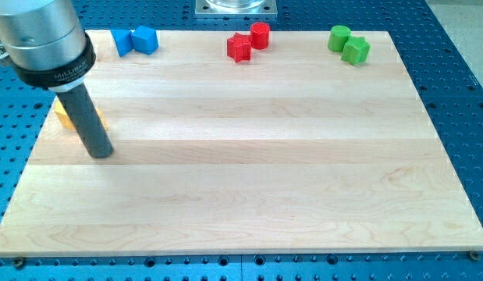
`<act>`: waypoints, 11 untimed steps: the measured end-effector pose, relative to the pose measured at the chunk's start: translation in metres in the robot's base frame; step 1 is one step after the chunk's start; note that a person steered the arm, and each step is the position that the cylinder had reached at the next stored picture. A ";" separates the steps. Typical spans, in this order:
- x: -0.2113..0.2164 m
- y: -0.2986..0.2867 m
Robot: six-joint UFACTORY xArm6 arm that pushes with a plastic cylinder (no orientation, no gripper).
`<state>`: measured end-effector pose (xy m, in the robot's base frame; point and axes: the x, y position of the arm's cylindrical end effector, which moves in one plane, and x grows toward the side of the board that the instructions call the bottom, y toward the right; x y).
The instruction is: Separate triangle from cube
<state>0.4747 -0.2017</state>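
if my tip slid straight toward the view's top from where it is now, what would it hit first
Probably the yellow block, partly hidden behind the rod just above my tip. Its shape is unclear. Beyond it, the blue triangle and blue cube sit up and to the right, likely off that line.

My tip (101, 152) sits on the surface (249, 195), far below the touching blue triangle (121, 42) and blue cube (146, 39).

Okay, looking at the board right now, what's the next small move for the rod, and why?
Probably slide my tip toward the view's top, to the blue pair. The blue triangle and blue cube sit touching at the board's top-left edge, while my tip rests well below them, beside a partly hidden yellow block.
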 end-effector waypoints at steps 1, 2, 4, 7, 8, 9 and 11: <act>-0.022 -0.010; -0.079 -0.010; -0.087 0.007; -0.213 -0.037; -0.251 -0.050; -0.267 -0.024; -0.192 0.049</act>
